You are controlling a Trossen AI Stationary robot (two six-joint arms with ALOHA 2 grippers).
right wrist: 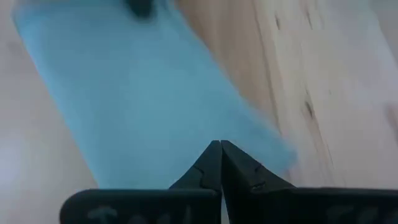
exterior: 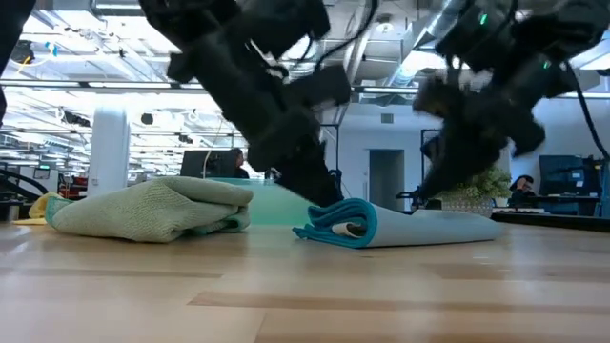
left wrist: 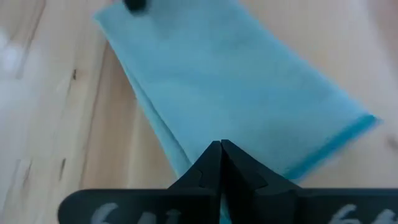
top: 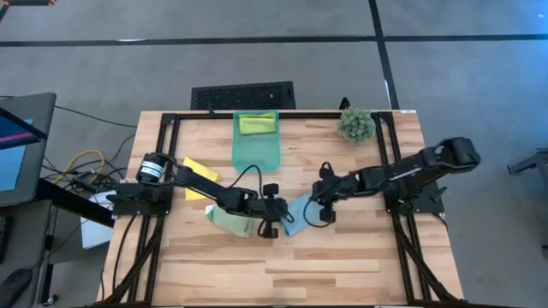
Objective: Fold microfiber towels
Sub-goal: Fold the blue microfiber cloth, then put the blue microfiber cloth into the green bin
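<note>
Currently both arms converge on the light blue towel [top: 295, 224], which lies near the middle of the wooden surface [top: 342, 265].

Left end effector [top: 272, 229]: positioned at the left edge of the light blue towel. The left wrist view shows its fingers pressed together with towel fabric running up to their tips. The low view shows this edge curled over into a roll beneath the arm. The fingers appear pinched on that edge, probably to carry it across as a fold.

Right end effector [top: 321, 218]: positioned at the towel's opposite edge. The right wrist view shows its fingers meeting tip to tip over the blue fabric. Whether fabric is caught between them cannot be confirmed. Its likely function is to pin or lift that side while the other side is worked.

Remaining towels:
- Pale green towel [top: 231, 221]: lying loosely folded over just beside the left end effector, under the left arm. It looks folded into thick layers.
- Yellow towel [top: 199, 175]: flat on the surface near the left arm's base, well apart from the work area.
- Lime green towel [top: 257, 123]: lying folded inside the teal bin [top: 256, 154] at the far side of the surface. The bin evidently serves as the collection point.

A small green plant [top: 355, 124] stands beside the bin, clear of both arms.
</note>
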